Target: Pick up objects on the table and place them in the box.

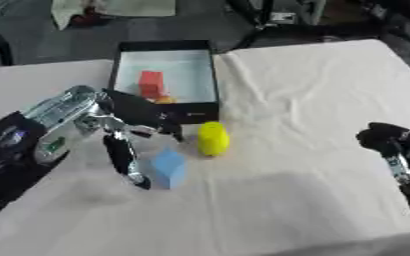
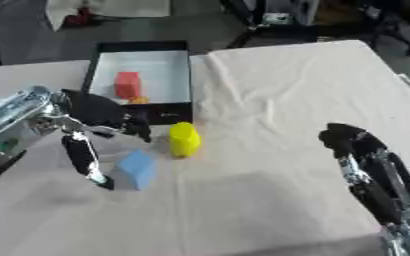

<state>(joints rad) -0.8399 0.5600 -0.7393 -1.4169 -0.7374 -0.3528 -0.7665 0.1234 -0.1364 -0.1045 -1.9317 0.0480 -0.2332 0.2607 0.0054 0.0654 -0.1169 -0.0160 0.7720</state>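
Note:
A black-walled box (image 1: pixel 121 57) with a pale floor stands at the back of the table, holding a red block (image 1: pixel 151 83) and a small orange thing (image 1: pixel 165 99). In front of it stands a yellow cylinder (image 1: pixel 213 138), with a light blue block (image 1: pixel 169 167) to its lower left. My left hand (image 1: pixel 121 132) reaches in from the left, open, its fingers (image 1: pixel 121 157) slanting down just left of the blue block, thumb toward the yellow cylinder. My right hand (image 2: pixel 353 142) hovers above the table at the right edge, fingers curled, holding nothing.
A cream cloth (image 1: pixel 313 125) covers the table, wrinkled near the box. Beyond the far table edge are dark floor, chair legs and a pale cloth (image 1: pixel 112 10). Open cloth lies between the cylinder and my right hand.

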